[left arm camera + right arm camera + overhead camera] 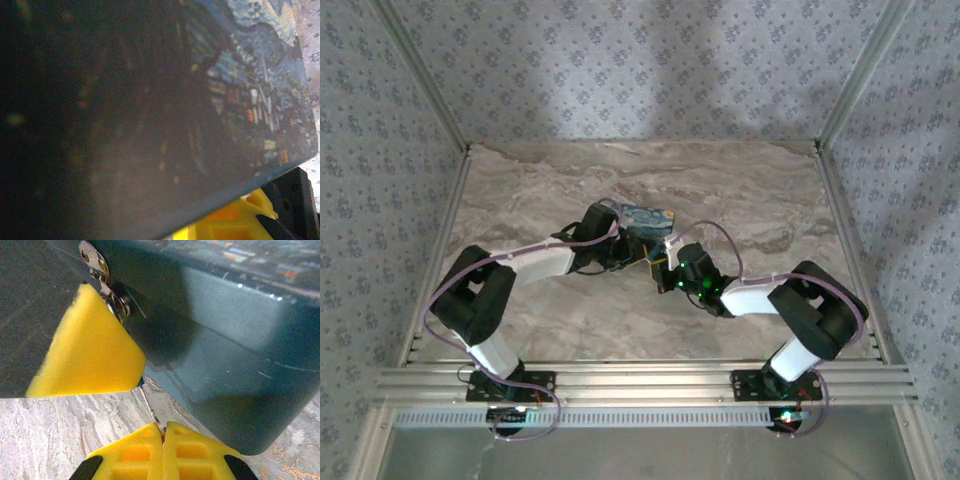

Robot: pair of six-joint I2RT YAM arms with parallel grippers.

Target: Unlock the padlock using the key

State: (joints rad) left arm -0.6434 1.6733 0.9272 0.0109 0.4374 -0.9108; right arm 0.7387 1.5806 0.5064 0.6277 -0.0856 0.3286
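Dark-blue starry box (646,218), thin key (152,412) just beside

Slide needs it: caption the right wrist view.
Right gripper pinches a thin pale metal blade below the dark-blue rectangular box with silvery fitting.

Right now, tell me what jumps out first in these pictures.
The starry-night box, at the middle of the table, has its padlock clamped in the left claw. Beside its dark-blue body the right claw pinches the thin key, with the silvery fitting just beyond.

Blk/wht arms (535,262), yel. fingertips (190,452)
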